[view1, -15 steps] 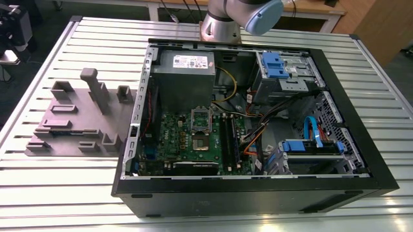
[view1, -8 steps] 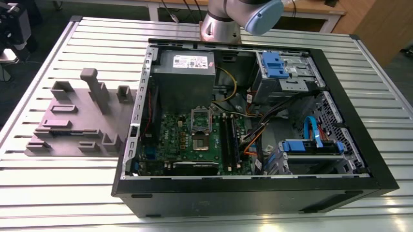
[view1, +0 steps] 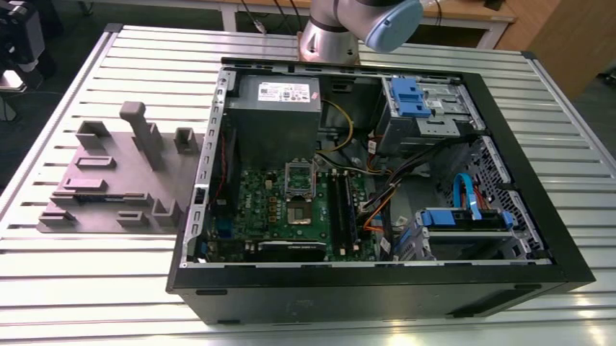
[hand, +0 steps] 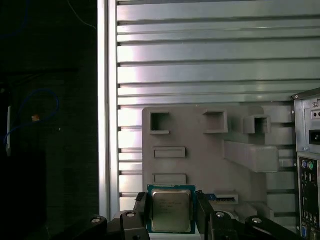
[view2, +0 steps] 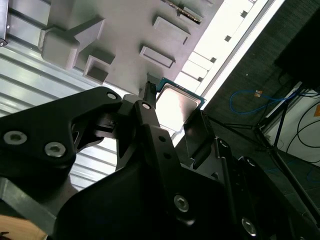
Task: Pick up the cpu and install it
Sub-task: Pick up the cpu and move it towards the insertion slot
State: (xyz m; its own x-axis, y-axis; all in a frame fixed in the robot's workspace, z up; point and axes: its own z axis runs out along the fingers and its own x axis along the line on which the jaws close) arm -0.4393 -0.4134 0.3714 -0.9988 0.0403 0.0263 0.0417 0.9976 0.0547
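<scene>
Between the black fingers [hand: 141,209] of the gripper [hand: 172,215], the cpu [hand: 171,210] is clamped by two opposite edges, its silver metal top and green rim turned toward the first wrist view; the second wrist view shows the same grasp at an angle. Beyond the cpu, and clear of it, the grey moulded fixture tray [hand: 200,150] lies on the slatted metal table [hand: 210,50]. In the exterior view the tray sits just beside the open computer case [view1: 385,288], on the exterior view's left. Inside the case, the green motherboard [view1: 274,209] carries the socket frame [view1: 300,189], near the grey power supply [view1: 274,108]. The arm [view1: 361,25] stands at the table's far edge
</scene>
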